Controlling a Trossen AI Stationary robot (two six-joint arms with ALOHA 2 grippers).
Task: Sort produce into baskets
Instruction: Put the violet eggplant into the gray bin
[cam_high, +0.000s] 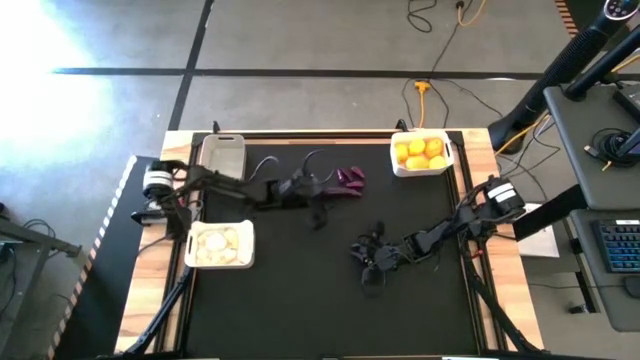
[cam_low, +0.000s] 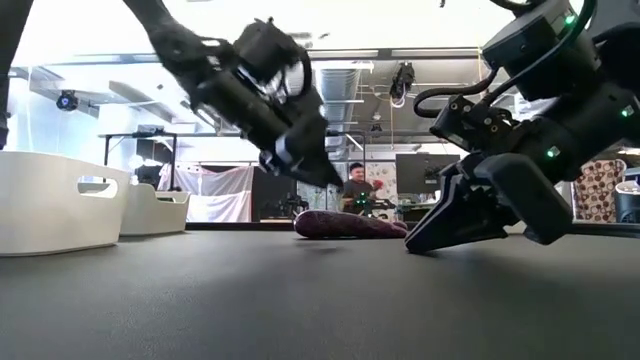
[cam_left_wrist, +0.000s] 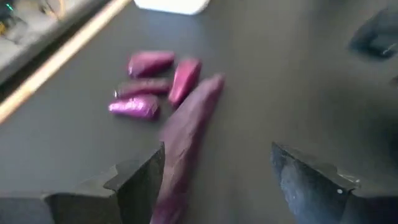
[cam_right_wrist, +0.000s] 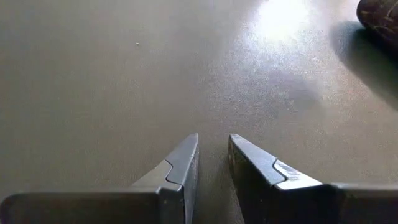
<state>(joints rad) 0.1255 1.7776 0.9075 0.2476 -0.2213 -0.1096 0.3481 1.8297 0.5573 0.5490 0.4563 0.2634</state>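
Reaching across the black mat (cam_high: 300, 290) toward twelve o'clock, the left gripper (cam_high: 322, 190) hangs just short of a cluster of purple eggplant pieces (cam_high: 351, 179), fingers spread wide with nothing between them. Left wrist view: four short eggplant pieces (cam_left_wrist: 152, 84) lie bunched together, and a longer one (cam_left_wrist: 186, 140) runs from them back toward the near finger (cam_left_wrist: 140, 186), passing just beside it; contact cannot be told. Right gripper (cam_high: 372, 272) sits low over the mat at about five o'clock of centre, fingers (cam_right_wrist: 180, 171) drawn nearly together on nothing, tips just above bare mat. White basket (cam_high: 423, 155) at one o'clock holds yellow and orange citrus fruits (cam_high: 420, 152). Second white basket (cam_high: 220, 245) at nine o'clock holds whitish garlic-like bulbs (cam_high: 216, 242). Greyish translucent basket (cam_high: 222, 155) at eleven o'clock; no contents can be made out. Low view: eggplant pile (cam_low: 350, 224) rests on the mat between the two grippers, left gripper (cam_low: 310, 165) tilted down above it, right gripper (cam_low: 430, 240) nose-down just beside it. A person (cam_low: 355, 185) shows in the room beyond.
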